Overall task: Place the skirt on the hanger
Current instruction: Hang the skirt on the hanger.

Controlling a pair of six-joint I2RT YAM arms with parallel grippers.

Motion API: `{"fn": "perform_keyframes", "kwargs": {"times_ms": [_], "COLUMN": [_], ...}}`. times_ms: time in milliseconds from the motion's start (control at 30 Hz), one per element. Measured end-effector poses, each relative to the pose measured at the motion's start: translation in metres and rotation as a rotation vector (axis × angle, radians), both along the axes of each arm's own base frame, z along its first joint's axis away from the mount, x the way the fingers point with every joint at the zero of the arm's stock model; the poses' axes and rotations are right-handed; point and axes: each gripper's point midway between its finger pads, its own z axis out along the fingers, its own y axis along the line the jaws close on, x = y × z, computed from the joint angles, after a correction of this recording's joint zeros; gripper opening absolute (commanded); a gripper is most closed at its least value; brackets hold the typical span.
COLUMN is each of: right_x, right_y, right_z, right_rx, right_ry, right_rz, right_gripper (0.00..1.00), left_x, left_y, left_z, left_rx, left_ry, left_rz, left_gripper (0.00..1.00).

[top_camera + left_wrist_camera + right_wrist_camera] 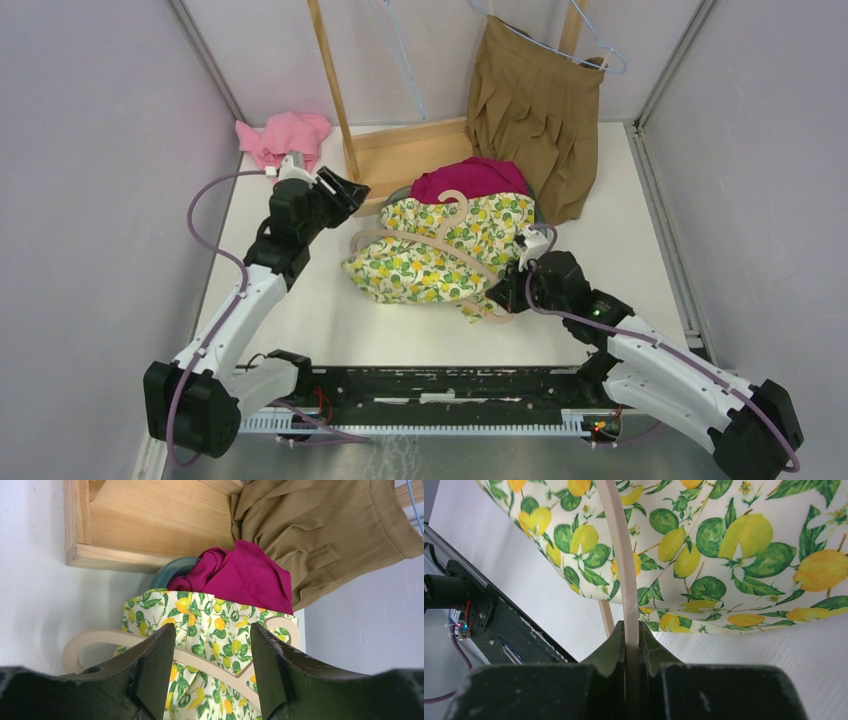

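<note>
Lemon-print skirt [432, 262] lay crumpled mid-frame on the table [330, 320], with the wooden hanger [626, 580] resting across it. I had the right gripper [632, 635] pinching one hanger arm at the skirt's lower right edge. My left gripper [212, 647] hung spread wide near the hanger's other end, holding nothing. A magenta cloth [470, 178] sat just above the skirt in frame.
</note>
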Motion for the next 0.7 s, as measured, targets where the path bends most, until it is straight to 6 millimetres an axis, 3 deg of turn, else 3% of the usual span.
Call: {"fn": "perform_keyframes", "kwargs": {"times_ms": [200, 400, 533, 667, 700], "right_x": [0.000, 0.000, 0.001, 0.002, 0.002], "right_y": [0.000, 0.000, 0.000, 0.001, 0.001], "right_z": [-0.004, -0.007, -0.008, -0.007, -0.007], "right_rx": [-0.013, -0.022, -0.029, -0.031, -0.030], "right_ry": [0.009, 0.016, 0.020, 0.019, 0.019], "right_rz": [0.002, 0.004, 0.006, 0.009, 0.009], "right_gripper": [0.01, 0.01, 0.01, 0.01, 0.01], "left_x": [-0.008, -0.039, -0.073, -0.109, -0.119], "left_y": [0.005, -0.002, -0.038, -0.089, -0.103], "left_z": [0.014, 0.048, 0.049, 0.027, 0.018], "left_rx": [0.004, -0.031, -0.043, -0.018, -0.006], "left_ry": [-0.038, -0.123, -0.119, -0.051, -0.023], "left_rz": [0.012, -0.047, -0.193, -0.374, -0.421], "left_gripper": [0.67, 0.68, 0.69, 0.70, 0.77]}}
